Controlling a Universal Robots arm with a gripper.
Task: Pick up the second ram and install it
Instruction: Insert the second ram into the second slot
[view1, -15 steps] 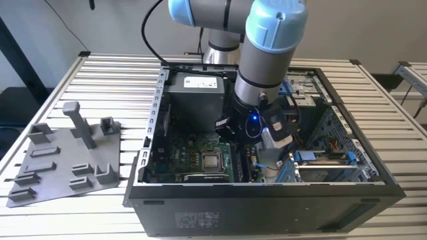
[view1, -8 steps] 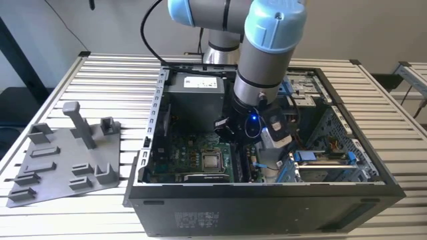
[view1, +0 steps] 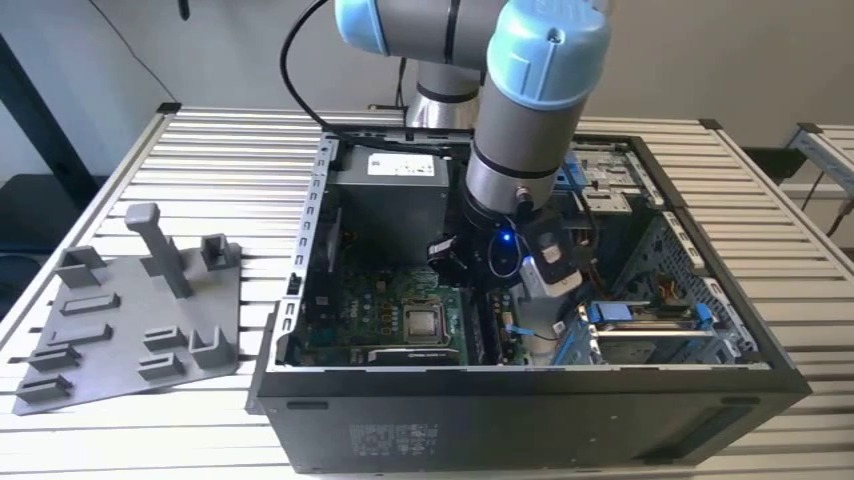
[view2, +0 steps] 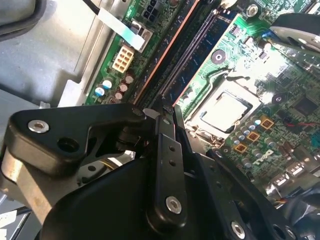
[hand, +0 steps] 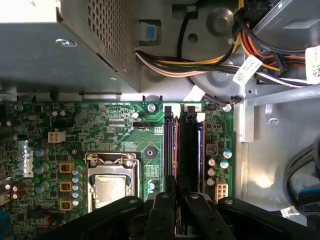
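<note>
In the exterior view, reaching down from above into an open black metal computer case (view1: 534, 385) on a white slatted table (view1: 147, 445), with the black two-fingered gripper (view1: 507, 300) low over the green motherboard (view1: 387, 300), toward the exterior view's right of the board's middle. Well apart, at the exterior view's left, a grey plastic fixture plate with pegs (view1: 120, 320). In the second wrist view, drawn close together at the near end of the long black memory slots (view2: 192, 47), just beside the square silver processor socket (view2: 225, 110); pinched narrowly on what looks like a thin dark edge. In the first wrist view, straddling the same row, with a long, thin, dark memory stick, the second ram (hand: 188, 150), running edge-on from between the fingertips along the slot line, next to a neighbouring slot with brown-edged sides (hand: 170, 150). Judged so: picked up already, carried into the case and lined up with its slot, gripped at one end. Judged left: pressing home. Cannot tell whether fully seated or resting on the slot's mouth, nor whether the end clips are latched.
</note>
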